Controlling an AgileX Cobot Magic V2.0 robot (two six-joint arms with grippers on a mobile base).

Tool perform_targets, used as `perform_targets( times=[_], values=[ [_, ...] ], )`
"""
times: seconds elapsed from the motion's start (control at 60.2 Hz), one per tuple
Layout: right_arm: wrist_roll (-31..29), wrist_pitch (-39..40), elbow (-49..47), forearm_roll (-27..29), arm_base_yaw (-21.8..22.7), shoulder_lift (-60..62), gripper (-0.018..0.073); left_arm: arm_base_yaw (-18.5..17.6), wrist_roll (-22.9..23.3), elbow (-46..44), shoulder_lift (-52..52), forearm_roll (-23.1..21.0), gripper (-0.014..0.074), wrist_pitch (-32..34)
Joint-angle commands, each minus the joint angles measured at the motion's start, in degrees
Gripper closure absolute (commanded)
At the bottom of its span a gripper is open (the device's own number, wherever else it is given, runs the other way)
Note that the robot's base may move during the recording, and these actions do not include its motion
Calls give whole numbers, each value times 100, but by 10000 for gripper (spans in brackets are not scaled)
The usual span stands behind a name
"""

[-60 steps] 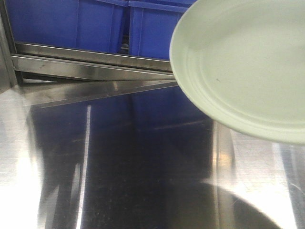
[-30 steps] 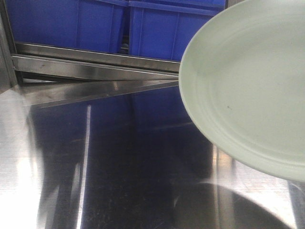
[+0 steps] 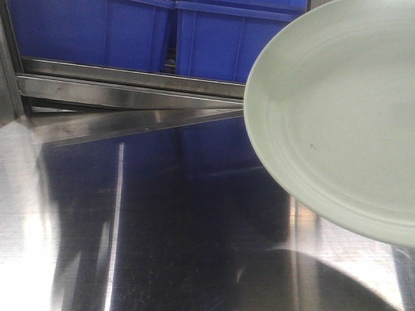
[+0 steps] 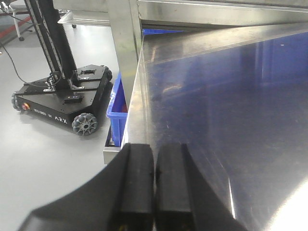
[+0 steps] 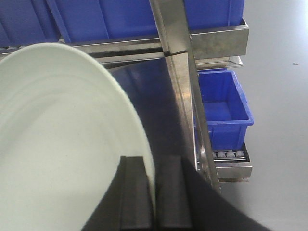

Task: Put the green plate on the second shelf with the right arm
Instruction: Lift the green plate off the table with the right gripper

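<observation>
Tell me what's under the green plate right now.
The green plate hangs tilted, pinched at its rim by the right gripper. Under it are the bare steel shelf surface and a dark shadow; nothing else shows. The patch the plate covers in the front view is hidden.

Left wrist view: white lettering "ARX" (image 4: 60, 119) legible on long side panel of low black metal wheeled platform (image 4: 67, 98), near its spoked grey wheel (image 4: 85, 124). Smaller white print (image 4: 41, 112) on same panel, left of "ARX", too small to read. Platform stands on grey floor (image 4: 43, 163), beyond left edge of stainless steel shelf (image 4: 202, 106).
</observation>
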State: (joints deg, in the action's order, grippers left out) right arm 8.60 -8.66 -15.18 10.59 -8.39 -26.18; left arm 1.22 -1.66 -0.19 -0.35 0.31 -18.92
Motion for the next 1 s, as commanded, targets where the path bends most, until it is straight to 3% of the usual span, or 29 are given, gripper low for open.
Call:
perform_targets(
  times=[0.0, 0.98],
  values=[
    [-7, 643, -188, 13, 28, 7, 503, -47, -5, 229, -122, 10, 472, 415],
    [-7, 643, -188, 13, 28, 7, 503, -56, -5, 229, -122, 10, 472, 415]
  ],
)
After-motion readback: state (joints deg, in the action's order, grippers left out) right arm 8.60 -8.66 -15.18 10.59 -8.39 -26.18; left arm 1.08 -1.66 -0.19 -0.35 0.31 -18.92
